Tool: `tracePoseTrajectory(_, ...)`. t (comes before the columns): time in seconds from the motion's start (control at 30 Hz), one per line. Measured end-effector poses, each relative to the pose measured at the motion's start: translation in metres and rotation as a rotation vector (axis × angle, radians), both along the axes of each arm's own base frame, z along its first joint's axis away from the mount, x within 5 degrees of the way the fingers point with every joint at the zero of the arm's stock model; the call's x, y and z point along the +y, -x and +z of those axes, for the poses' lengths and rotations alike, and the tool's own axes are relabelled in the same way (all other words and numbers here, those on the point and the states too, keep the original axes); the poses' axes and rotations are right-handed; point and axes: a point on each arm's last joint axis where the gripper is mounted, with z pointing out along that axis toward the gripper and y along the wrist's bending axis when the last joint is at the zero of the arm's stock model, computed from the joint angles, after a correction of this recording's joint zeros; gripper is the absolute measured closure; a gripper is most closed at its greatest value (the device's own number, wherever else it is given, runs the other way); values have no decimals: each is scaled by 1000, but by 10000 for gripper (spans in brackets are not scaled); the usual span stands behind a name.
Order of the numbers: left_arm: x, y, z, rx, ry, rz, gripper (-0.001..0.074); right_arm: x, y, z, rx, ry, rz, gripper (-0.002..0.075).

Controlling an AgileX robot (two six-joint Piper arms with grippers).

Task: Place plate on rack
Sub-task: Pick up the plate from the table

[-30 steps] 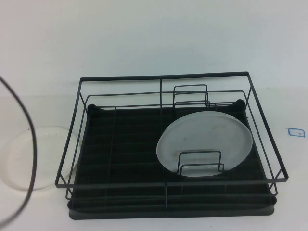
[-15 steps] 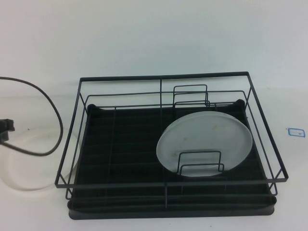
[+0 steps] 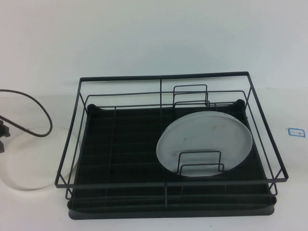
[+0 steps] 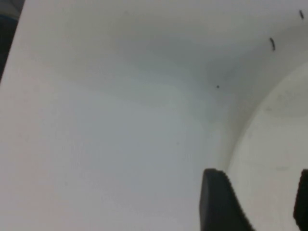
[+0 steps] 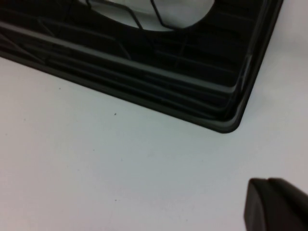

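From the high view, the rack [image 3: 173, 144] sits mid-desk with its tall wire sides standing all round the black tray base, and a duller grey-white plate [image 3: 204, 142] leans inside its right half against a small wire divider [image 3: 201, 162]. The plate [image 3: 33, 159] lies flat on the white desk [image 3: 154, 38] just outside the rack's left wall, its right rim passing behind that wall's wires. A narrow strip of bare desk lies behind the rack and more on its right, where a small blue-edged tag [image 3: 296, 131] is stuck down. At the far left edge a dark part of the left arm [image 3: 4, 132] shows over the plate's rim, with a black cable [image 3: 33, 103] looping above it. In the left wrist view, the left pincer [image 4: 260, 202] hangs low over the plate [image 4: 274, 144], its two dark fingers apart, one finger [image 4: 219, 199] at the plate's curved rim and the other at the picture's edge; nothing sits between them. In the right wrist view, the right pincer [image 5: 274, 204] hangs above bare desk, well apart from the rack's rounded near corner [image 5: 226, 122], its tips together and gripping nothing.
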Motion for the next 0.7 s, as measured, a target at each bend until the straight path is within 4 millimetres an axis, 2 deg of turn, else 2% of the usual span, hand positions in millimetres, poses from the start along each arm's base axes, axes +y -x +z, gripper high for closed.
tracePoseTrajectory(0.3, 5, -8, -41, 89, -34, -55, 426, 4, 2, 1, 21, -49, 2, 708)
tracePoseTrajectory(0.37, 6, -8, -48, 108, -35, -61, 505, 4, 2, 1, 28, -51, 5, 708)
tracePoseTrajectory(0.43, 6, -8, -53, 123, -40, -69, 671, 4, 3, 0, 33, -52, 7, 708)
tracePoseTrajectory(0.47, 7, -8, -54, 126, -50, -80, 729, 4, 3, 0, 34, -53, 7, 708)
tracePoseTrajectory(0.6, 10, -8, -53, 123, -69, -85, 734, 5, 3, 0, 36, -59, 7, 708)
tracePoseTrajectory(0.7, 17, -7, -41, 121, -65, -74, 734, 6, 3, 1, 38, -75, 6, 708)
